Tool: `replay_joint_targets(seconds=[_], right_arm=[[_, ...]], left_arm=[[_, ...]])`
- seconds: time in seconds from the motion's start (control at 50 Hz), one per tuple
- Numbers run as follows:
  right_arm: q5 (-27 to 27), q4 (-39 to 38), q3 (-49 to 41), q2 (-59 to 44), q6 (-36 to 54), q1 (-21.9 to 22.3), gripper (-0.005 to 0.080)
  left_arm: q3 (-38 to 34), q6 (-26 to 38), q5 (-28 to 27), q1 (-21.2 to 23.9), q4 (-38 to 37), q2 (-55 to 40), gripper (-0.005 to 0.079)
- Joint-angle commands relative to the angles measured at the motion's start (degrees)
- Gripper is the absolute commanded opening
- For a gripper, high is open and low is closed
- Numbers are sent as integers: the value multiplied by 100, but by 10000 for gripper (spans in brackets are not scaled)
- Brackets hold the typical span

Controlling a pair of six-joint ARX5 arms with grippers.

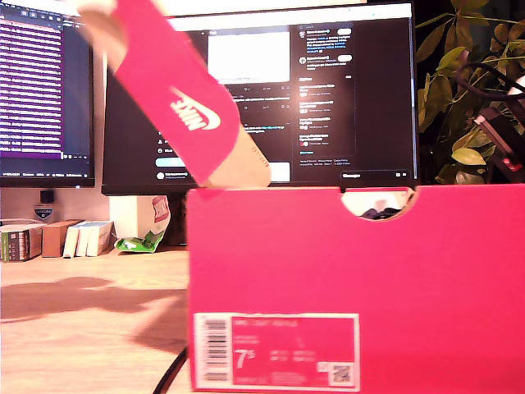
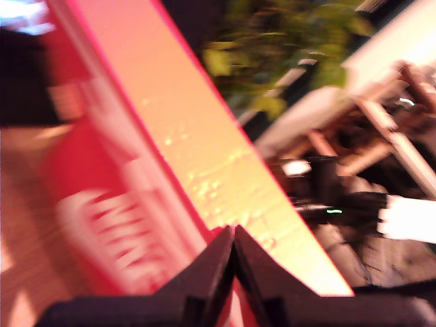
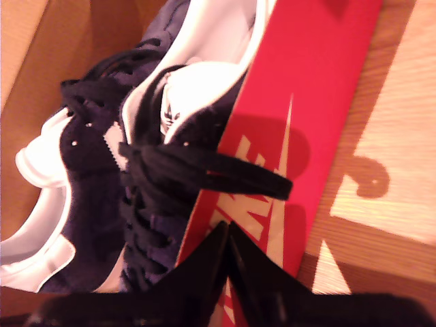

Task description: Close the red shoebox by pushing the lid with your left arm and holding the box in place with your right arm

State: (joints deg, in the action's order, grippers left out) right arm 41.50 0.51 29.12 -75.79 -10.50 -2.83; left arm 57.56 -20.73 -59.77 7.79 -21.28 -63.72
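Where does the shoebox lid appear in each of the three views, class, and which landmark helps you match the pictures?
Exterior view: the lid is raised, tilted above the red box, toward the exterior view's upper left.
First wrist view: its tan underside runs diagonally past my first pincer.
Second wrist view: not clearly in it.
Shared landmark: the white logo, seen blurred in the first wrist view.

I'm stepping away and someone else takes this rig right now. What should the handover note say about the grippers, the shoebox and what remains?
My first gripper: fingertips together, nothing between them, right by the raised lid; contact can't be confirmed, the view is blurred.
My second gripper: also shut on nothing, poised over the box wall beside the dark shoes inside.
Red shoebox stands on the wooden desk, its labelled end toward the exterior camera.
The lid is up and tilted toward the exterior view's left, so the box is open.
Done: grippers positioned near lid and box.
Left: steady the box, push the lid down until shut.
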Motion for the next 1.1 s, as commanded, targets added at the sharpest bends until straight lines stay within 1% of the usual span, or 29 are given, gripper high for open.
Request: replay_joint_targets(seconds=[0.0, 0.12, 0.14, 0.3, 0.46, 0.48, 0.56, 0.6, 0.62, 0.66, 0.7, 0.74, 0.76, 0.78, 0.8, 0.82, 0.84, 0.88, 0.9, 0.94, 0.96, 0.98, 1.02, 1.04, 1.08], right_arm=[[293, -131, 0, -44, -22, -280, -12], [293, -197, 2, -44, -22, -278, -12], [293, -208, 2, -44, -22, -278, -12], [293, -260, 83, -44, -20, -221, -12], [297, -232, 278, -44, -17, -109, -12], [295, -229, 306, -42, -17, -92, -12], [293, -214, 444, -42, -15, -4, -12], [293, -192, 529, -42, 2, 52, -12], [293, -146, 568, -42, 4, 70, -12], [291, -98, 669, -42, 24, 142, -12], [289, -52, 785, -42, 59, 203, -12], [289, 2, 907, -42, 111, 273, -12], [284, 42, 973, -42, 144, 304, -12], [273, 87, 1049, -42, 168, 341, -12], [269, 129, 1115, -42, 181, 376, -12], [249, 177, 1189, -42, 203, 404, -12], [234, 216, 1263, -42, 225, 435, -12], [232, 271, 1425, -42, 289, 496, -12], [210, 354, 1502, -39, 308, 522, -12], [195, 407, 1679, -37, 310, 579, -12], [188, 487, 1764, -37, 313, 603, -12], [188, 525, 1869, -31, 321, 625, -12], [188, 621, 2046, -26, 326, 662, -12], [188, 671, 2175, -22, 326, 673, -12], [188, 778, 2385, -20, 326, 675, -12]], left_arm=[[-299, -162, 87, 345, -48, -146, -19], [-299, -275, 293, 793, 286, -146, -19], [-299, -367, 411, 863, 345, -149, -19], [-299, -643, 658, 1377, 776, -151, -19], [-299, -748, 977, 1738, 1069, -151, -19], [-299, -756, 1113, 1773, 1113, -151, -19], [-299, -750, 1379, 1904, 1342, -151, -19], [-299, -750, 1436, 1969, 1473, -151, -19], [-299, -745, 1644, 1993, 1547, -151, -19], [-299, -730, 1764, 2046, 1681, -151, -19], [-299, -730, 2111, 2083, 1823, -151, -19], [-299, -723, 2179, 2120, 1969, -151, -19], [-299, -625, 2494, 2133, 2031, -151, -19], [-299, -584, 2636, 2153, 2107, -151, -19], [-299, -584, 2649, 2168, 2151, -151, -19], [-299, -584, 2905, 2184, 2234, -151, -19], [-299, -476, 3029, 2197, 2297, -151, -19], [-299, -437, 3095, 2232, 2459, -153, -19], [-299, -291, 3353, 2243, 2544, -153, -19], [-299, -238, 3438, 2262, 2662, -153, -19], [-299, -238, 3637, 2267, 2734, -153, -19], [-299, -52, 3724, 2271, 2771, -153, -19], [-299, -15, 3786, 2271, 2830, -153, -19], [-299, 118, 4030, 2271, 2828, -153, -19], [-299, 155, 4100, 2269, 2776, -151, -19]])
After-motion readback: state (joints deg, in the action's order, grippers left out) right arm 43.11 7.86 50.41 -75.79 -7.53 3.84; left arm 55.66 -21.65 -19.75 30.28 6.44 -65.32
